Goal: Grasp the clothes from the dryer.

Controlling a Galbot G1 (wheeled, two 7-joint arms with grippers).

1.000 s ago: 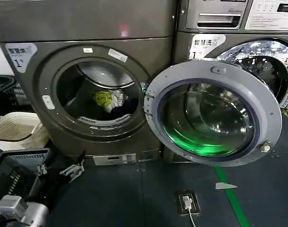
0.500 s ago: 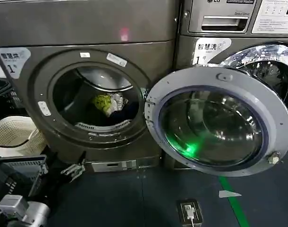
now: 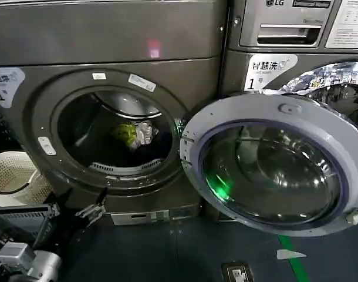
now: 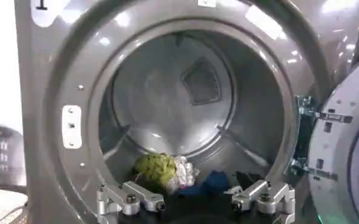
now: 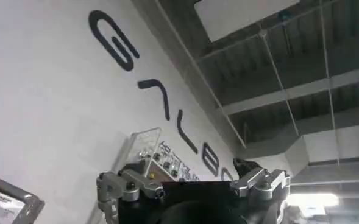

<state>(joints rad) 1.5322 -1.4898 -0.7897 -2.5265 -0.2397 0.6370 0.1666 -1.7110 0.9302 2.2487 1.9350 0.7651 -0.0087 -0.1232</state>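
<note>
Steel drum of the dryer (image 3: 26,117) is looming nearer; left gripper (image 4: 194,204), fingers spread, is approaching the clothes (image 4: 167,172); right gripper (image 5: 191,189), fingers open, is idling

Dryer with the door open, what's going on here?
A robot is facing the dryer to get the clothes out. The door is swung wide open to the right, and the clothes lie in a small heap at the bottom of the drum: yellow-green, white and dark blue. The left hand is open, held low in front of the opening, aimed at the heap and not touching it. The right hand is open, pointing up toward a wall and ceiling.
</note>
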